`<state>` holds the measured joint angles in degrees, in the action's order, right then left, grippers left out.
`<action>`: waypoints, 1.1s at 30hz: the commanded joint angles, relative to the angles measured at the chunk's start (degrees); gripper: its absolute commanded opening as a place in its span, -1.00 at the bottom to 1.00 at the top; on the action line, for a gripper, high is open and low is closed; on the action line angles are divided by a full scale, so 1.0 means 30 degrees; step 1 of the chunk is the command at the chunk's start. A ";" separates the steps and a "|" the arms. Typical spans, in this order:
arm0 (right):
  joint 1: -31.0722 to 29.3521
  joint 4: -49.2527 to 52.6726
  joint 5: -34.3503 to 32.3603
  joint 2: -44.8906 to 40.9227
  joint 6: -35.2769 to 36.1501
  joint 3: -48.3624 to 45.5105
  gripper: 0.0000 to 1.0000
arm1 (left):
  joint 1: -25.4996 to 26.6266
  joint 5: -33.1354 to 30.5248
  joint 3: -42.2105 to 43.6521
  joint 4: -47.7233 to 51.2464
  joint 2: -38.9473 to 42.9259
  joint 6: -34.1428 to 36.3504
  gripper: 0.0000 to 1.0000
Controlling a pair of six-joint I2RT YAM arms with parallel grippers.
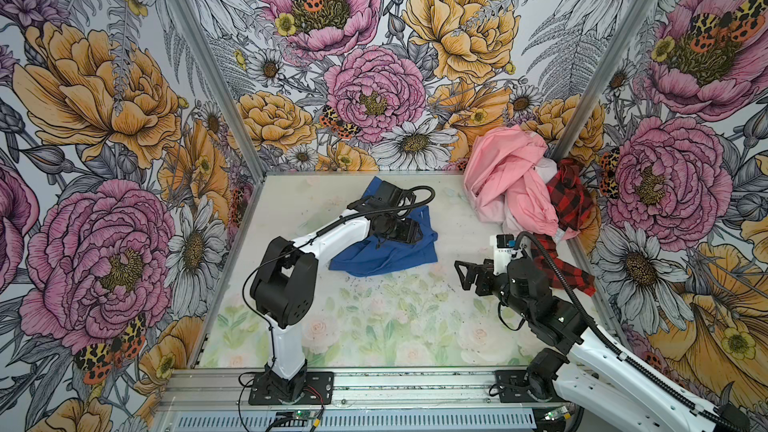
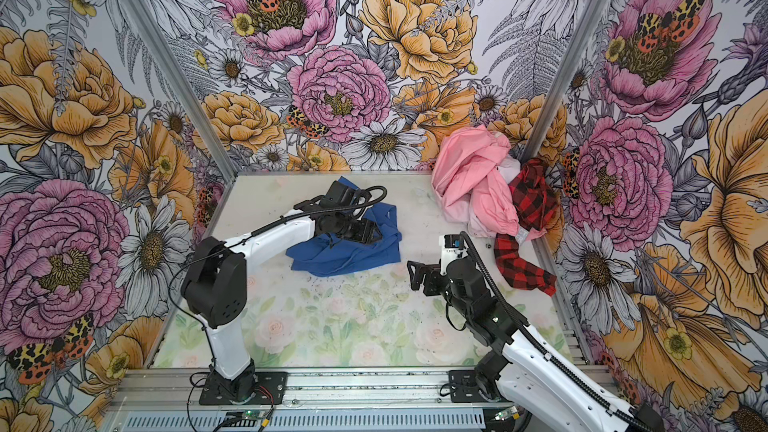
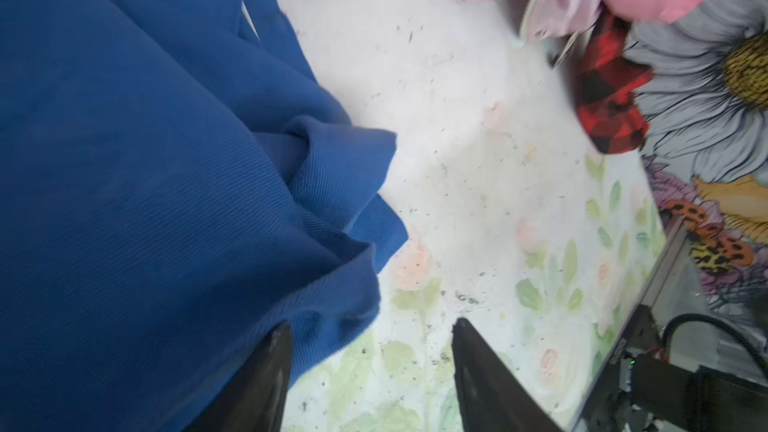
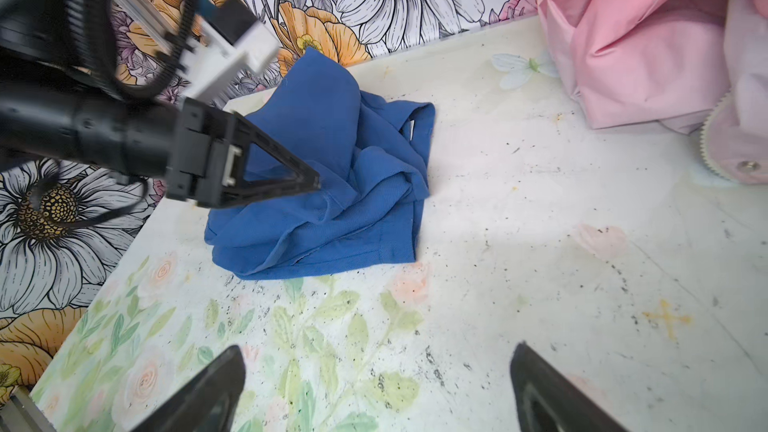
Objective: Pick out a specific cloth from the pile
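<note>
Cloth: royal-blue garment (image 1: 386, 253), crumpled on the table (image 1: 374, 317) just 11 o'clock of centre, well apart from the pile.
Pile: pink and red-check heap (image 1: 515, 189) in the table's 2 o'clock corner, against the walls.
Left gripper: (image 3: 370, 324) jaws spread, pinching nothing; blue fabric lies against one finger, with bare table between the two.
Right gripper: (image 4: 379, 349) jaws spread wide and empty, at 4 o'clock of the cloth.
Step, as I judge it: letting go of the cloth where it lies clear of the pile.
Doing it well: lift the left gripper straight up so no fold snags a finger; avoid sweeping toward 3 o'clock, which could drag fabric to the pile.
Hidden: in both top views the left wrist covers the cloth's 12 o'clock part. Whether that finger presses the fabric or only brushes it, I cannot tell. The left wrist view is somewhat washed out. The right arm hides part of the red-check strip (image 1: 569, 272) trailing at 5 o'clock of the pile.
</note>
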<state>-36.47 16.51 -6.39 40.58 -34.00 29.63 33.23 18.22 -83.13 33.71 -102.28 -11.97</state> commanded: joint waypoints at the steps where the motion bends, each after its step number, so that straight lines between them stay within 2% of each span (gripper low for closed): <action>1: -0.0031 0.0002 -0.0450 0.0389 0.0377 0.0447 0.99 | -0.0324 -0.3382 0.1026 -0.0345 0.4671 0.0744 0.49; 3: -0.0009 -0.0107 -0.0403 0.0812 0.0506 0.0585 0.99 | -0.1263 -0.5677 0.2630 -0.0529 0.6685 -0.0815 0.50; 4: -0.0006 -0.0234 -0.0332 0.1068 0.0571 0.0674 0.99 | -0.2258 -0.6474 0.3747 -0.0576 0.7604 -0.2271 0.56; 5: 0.0015 -0.0345 -0.0268 0.1265 0.0609 0.0754 0.99 | -0.3430 -0.6282 0.4819 -0.0863 0.8204 -0.3418 0.72; 6: 0.0007 -0.0496 -0.0131 0.1467 0.0712 0.0855 0.99 | -0.4893 -0.5665 0.6197 -0.1576 0.8902 -0.4635 0.91; 9: 0.0038 -0.0701 0.0282 0.2108 0.1147 0.1337 0.99 | -0.8427 -0.3110 1.0634 -0.6244 1.0395 -0.7596 0.98; 12: 0.0078 -0.0716 0.0671 0.2665 0.1359 0.1731 0.99 | -1.0867 -0.0374 1.2278 -0.9162 0.9441 -0.9905 0.98; 17: -0.0012 -0.0960 0.0871 0.3061 0.1277 0.1799 0.99 | -1.1995 0.1489 1.1939 -1.1546 0.6099 -1.0856 0.98; 25: -0.0123 -0.1009 0.0733 0.2386 0.1141 0.1452 0.99 | -1.2295 0.2137 1.1825 -1.4701 0.3384 -1.1040 0.98; 27: -0.0116 -0.0973 0.0826 0.2397 0.1193 0.1484 0.98 | -1.2365 0.2940 1.1566 -1.5195 0.2160 -1.1474 0.97; 31: -0.0128 -0.0978 0.0945 0.2634 0.1168 0.1740 0.99 | -1.1760 0.3665 1.1418 -1.4655 0.1268 -1.1643 0.98; 33: -0.0127 -0.1003 0.0816 0.2748 0.1022 0.1746 0.98 | -1.1139 0.2514 1.1451 -1.2347 0.1937 -1.0736 0.98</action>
<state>-36.47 14.33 -4.21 48.51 -30.98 33.56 -2.31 25.78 -48.01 -7.29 -98.39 -45.95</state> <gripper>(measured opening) 0.994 0.987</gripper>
